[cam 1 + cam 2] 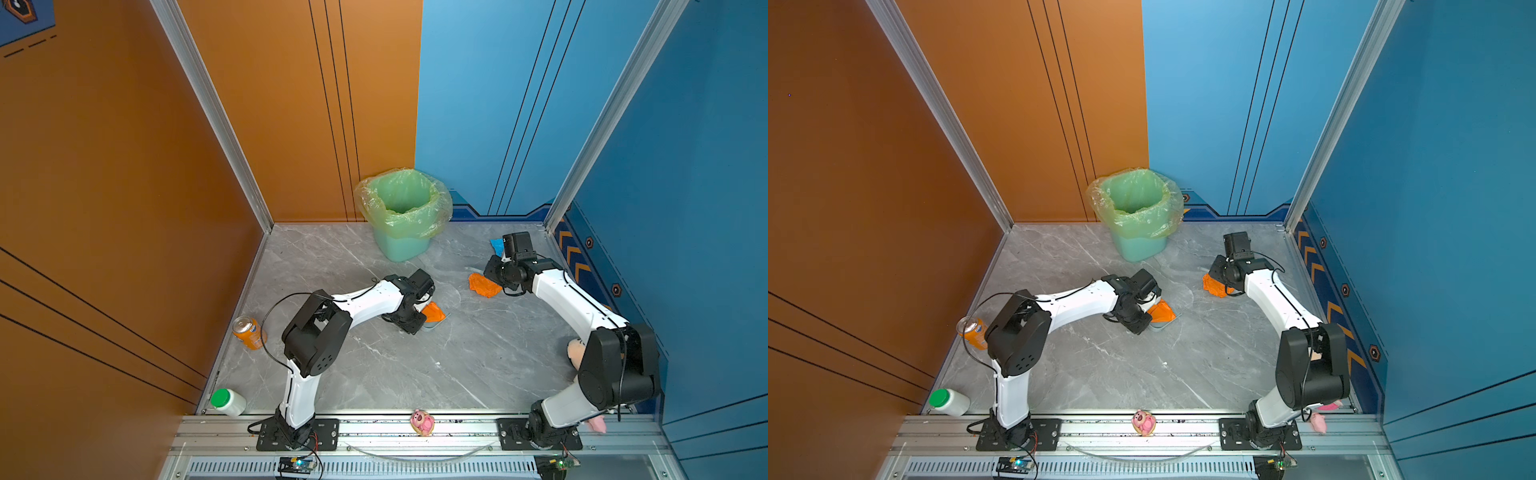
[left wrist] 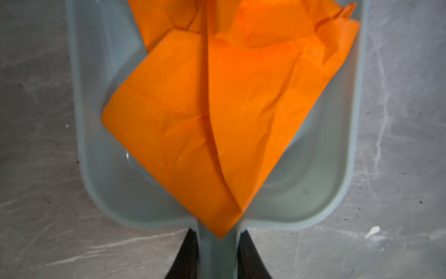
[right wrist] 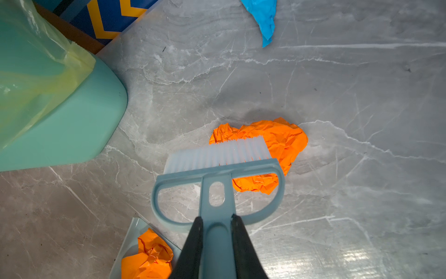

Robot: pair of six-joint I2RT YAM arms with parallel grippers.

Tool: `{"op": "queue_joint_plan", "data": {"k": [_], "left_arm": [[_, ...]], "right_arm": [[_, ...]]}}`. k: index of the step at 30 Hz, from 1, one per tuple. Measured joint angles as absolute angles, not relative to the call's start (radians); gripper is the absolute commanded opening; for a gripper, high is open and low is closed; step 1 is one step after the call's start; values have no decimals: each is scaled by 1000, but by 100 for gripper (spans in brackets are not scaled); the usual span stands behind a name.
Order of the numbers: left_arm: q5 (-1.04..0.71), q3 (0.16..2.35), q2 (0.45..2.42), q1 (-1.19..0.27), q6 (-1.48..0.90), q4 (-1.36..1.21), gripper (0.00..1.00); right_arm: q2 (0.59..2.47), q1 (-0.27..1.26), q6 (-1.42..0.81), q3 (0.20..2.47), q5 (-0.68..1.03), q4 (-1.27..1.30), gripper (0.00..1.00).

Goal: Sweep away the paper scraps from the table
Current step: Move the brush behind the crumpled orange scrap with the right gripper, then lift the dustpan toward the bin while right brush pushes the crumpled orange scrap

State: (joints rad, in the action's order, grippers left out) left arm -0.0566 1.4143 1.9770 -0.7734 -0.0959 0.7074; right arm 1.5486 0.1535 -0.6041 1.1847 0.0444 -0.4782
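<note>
My left gripper (image 2: 218,233) is shut on the handle of the pale blue dustpan (image 2: 135,188), which rests on the grey table (image 1: 415,374). A flat orange paper scrap (image 2: 217,108) lies in the pan and also shows in a top view as the orange scrap (image 1: 434,311). My right gripper (image 3: 216,217) is shut on the handle of the brush (image 3: 217,154). The bristles hang above a crumpled orange scrap (image 3: 284,142) on the table right of centre, the same orange scrap (image 1: 480,284) that shows in a top view. A blue scrap (image 1: 496,245) lies behind it, by the right arm's wrist.
A green lined bin (image 1: 401,216) stands at the back centre. An orange can (image 1: 248,332) and a white bottle (image 1: 227,402) sit along the left edge. One pink plush (image 1: 422,422) lies on the front rail, another plush (image 1: 575,351) behind the right arm.
</note>
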Motion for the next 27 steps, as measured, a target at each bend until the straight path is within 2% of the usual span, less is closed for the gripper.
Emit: {"op": "queue_joint_plan", "data": {"k": [27], "left_arm": [[-61,1422,1977,-760,-144,719,0]], "right_arm": [[1476,117,-486,1168,-29,-494,0]]}}
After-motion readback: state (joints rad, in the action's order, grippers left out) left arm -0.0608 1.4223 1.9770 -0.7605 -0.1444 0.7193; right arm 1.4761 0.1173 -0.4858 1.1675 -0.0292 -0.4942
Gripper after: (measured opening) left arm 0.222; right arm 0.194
